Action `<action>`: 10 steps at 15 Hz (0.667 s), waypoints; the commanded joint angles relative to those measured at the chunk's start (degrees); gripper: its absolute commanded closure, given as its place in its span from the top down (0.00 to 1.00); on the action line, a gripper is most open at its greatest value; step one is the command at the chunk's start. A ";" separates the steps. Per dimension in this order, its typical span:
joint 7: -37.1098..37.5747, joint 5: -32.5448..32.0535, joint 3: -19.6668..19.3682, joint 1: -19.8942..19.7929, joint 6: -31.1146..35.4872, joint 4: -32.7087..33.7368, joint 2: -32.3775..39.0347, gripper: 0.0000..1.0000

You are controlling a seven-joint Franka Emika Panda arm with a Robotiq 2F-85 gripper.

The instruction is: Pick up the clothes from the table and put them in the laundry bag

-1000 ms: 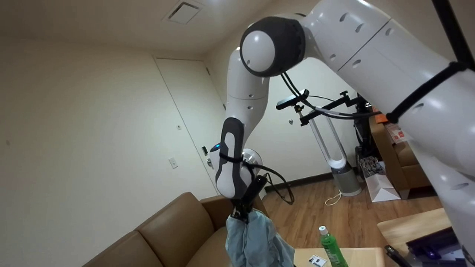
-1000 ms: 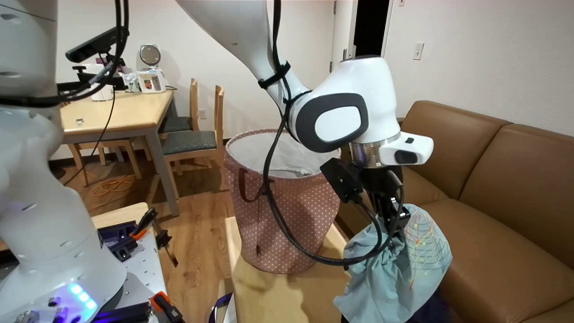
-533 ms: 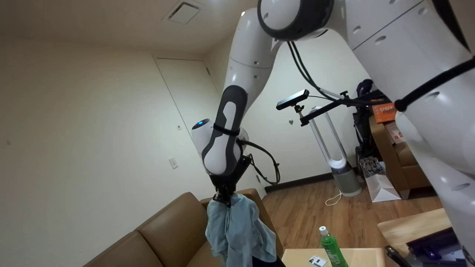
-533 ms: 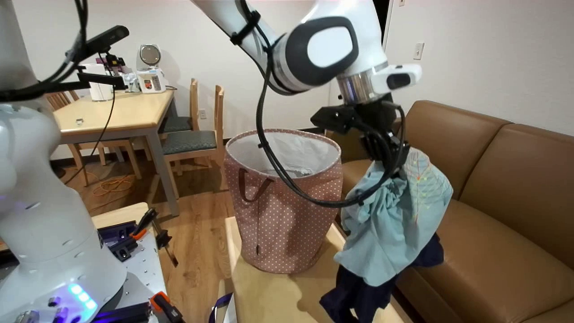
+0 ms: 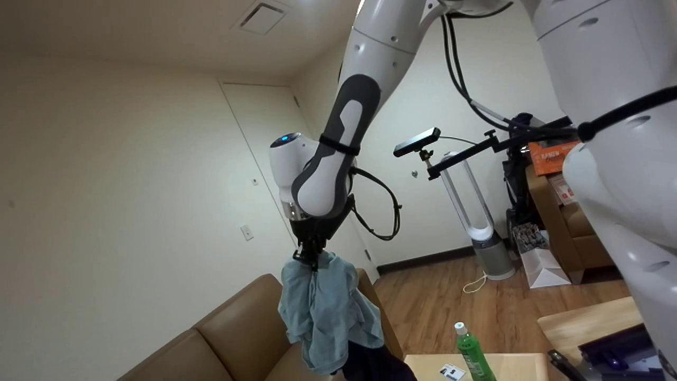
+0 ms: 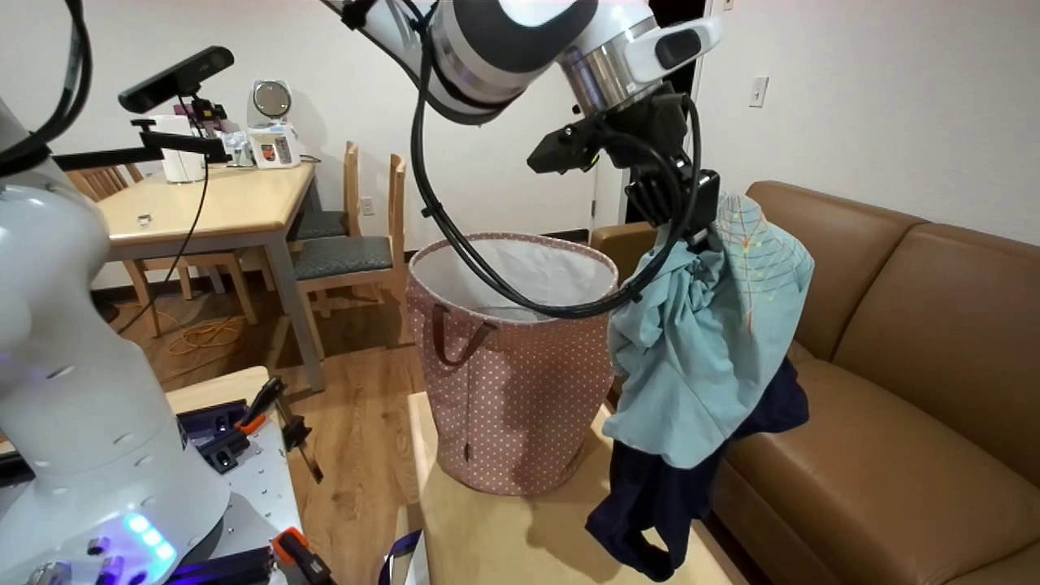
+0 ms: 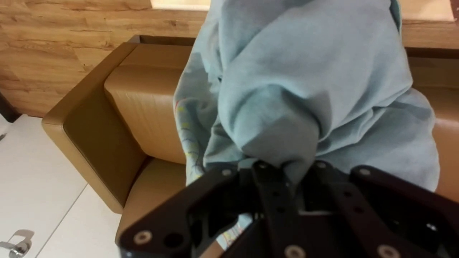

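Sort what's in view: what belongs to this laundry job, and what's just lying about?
Part of the job:
light-blue garment, held in the jaws
navy cloth, hanging below it
polka-dot laundry bag
table under the laundry bag

Just lying about:
green bottle
printed card
white bag on the floor

A light blue garment [image 6: 699, 349] hangs in the air, gathered and creased at its top, fine coloured lines printed on its right side. A navy garment [image 6: 666, 491] hangs below, partly hidden by it; whether it touches the pale wooden table [image 6: 483, 544] cannot be told. Left of both, the laundry bag [image 6: 520, 382], dusty pink with white dots and a pale lining, stands upright and open on the table.
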 commanded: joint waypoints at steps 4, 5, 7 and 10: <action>-6.28 4.25 5.07 -2.74 -6.94 -0.59 -2.35 0.09; -9.57 6.47 6.02 -2.07 -11.26 -1.07 -4.70 0.09; -12.45 7.69 8.06 -1.54 -17.32 -1.21 -8.42 0.09; -15.79 8.91 11.35 -0.15 -25.28 -0.57 -14.20 0.09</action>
